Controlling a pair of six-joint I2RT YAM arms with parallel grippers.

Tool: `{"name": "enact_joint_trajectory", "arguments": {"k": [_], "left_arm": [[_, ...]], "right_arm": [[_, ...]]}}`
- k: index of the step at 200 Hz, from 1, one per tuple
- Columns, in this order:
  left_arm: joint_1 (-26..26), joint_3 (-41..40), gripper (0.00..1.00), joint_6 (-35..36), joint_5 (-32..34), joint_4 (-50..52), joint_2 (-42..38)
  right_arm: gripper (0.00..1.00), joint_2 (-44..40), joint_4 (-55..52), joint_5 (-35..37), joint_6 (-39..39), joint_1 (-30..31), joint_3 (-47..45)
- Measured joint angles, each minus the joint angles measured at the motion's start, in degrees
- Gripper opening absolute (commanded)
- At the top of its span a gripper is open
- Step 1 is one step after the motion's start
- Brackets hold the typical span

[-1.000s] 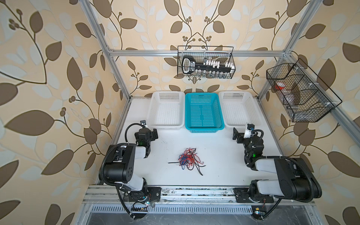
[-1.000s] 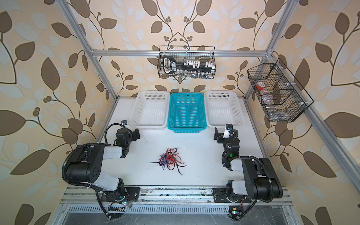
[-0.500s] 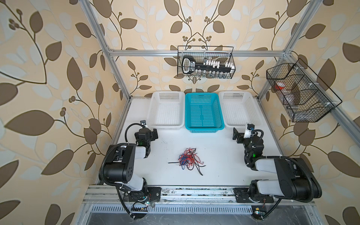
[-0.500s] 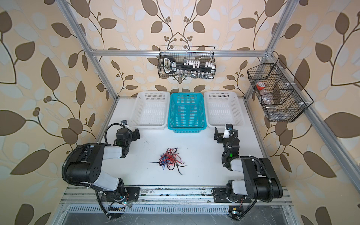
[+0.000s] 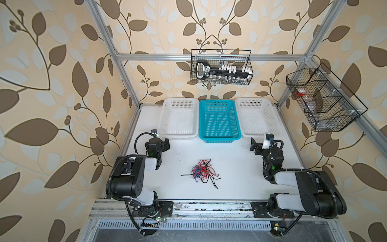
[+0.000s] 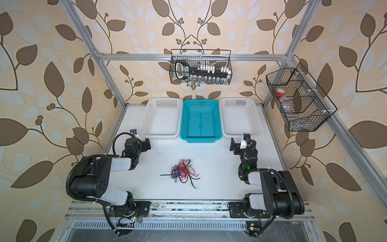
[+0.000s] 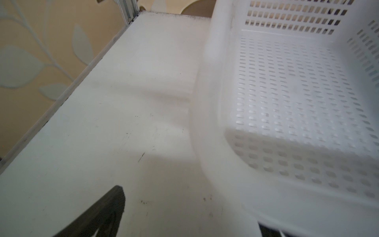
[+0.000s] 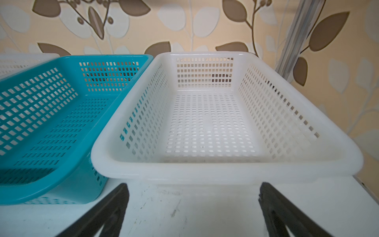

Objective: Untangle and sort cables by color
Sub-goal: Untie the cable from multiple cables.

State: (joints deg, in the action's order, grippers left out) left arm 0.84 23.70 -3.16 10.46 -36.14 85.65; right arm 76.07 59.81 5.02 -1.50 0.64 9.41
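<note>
The cables (image 5: pixel 202 170) (image 6: pixel 183 170) lie in one tangled heap of red, blue and black wires on the white table, mid-front, with black ends trailing toward the front. My left gripper (image 5: pixel 165 144) (image 6: pixel 147 144) rests open at the table's left, well away from the heap, beside the left white basket. In the left wrist view the left gripper (image 7: pixel 189 205) shows one dark finger (image 7: pixel 102 213); nothing is between the jaws. My right gripper (image 5: pixel 254 144) (image 8: pixel 193 190) stands open and empty at the right, facing the right white basket. No cables show in either wrist view.
Three baskets line the back: left white basket (image 5: pixel 180 101) (image 7: pixel 205 123), teal basket (image 5: pixel 218 137) (image 8: pixel 61 178), right white basket (image 5: pixel 251 100) (image 8: pixel 205 172). All look empty. A black wire rack (image 5: pixel 221 67) hangs on the back rail and another wire rack (image 5: pixel 322 100) on the right.
</note>
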Motion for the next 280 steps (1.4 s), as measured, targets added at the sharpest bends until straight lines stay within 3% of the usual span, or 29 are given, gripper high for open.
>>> {"name": "enact_joint_trajectory", "arguments": {"k": [28,52,102,128,167,205,280], "left_arm": [[0.0,9.2,0.99,-1.2,0.42,16.79,-3.39],[0.0,16.17,0.99,-4.04,0.39,24.28,-3.52],[-0.02,15.96,0.99,-8.48,0.72,33.9,-6.4],[-0.04,14.29,0.99,-11.23,0.9,37.4,-11.74],[-0.11,11.47,0.99,-18.34,-0.26,39.01,-23.52],[-0.66,11.28,0.99,-25.62,-6.14,39.8,-25.35],[-15.96,8.52,0.99,-33.14,-8.92,50.16,-37.68]], "right_arm": [[1.0,-9.53,-3.67,4.92,0.02,2.21,-1.53],[1.0,-16.5,-8.66,10.12,-0.17,4.94,-0.81],[1.0,-25.38,-25.55,16.98,-2.62,12.44,5.05],[1.0,-27.06,-35.95,17.99,-4.98,16.61,9.99],[0.97,-28.0,-50.42,17.51,-7.04,24.87,18.21],[0.9,-27.21,-61.11,13.57,-8.57,32.02,23.37],[0.79,-20.04,-75.71,3.72,-11.61,49.48,28.68]]}}
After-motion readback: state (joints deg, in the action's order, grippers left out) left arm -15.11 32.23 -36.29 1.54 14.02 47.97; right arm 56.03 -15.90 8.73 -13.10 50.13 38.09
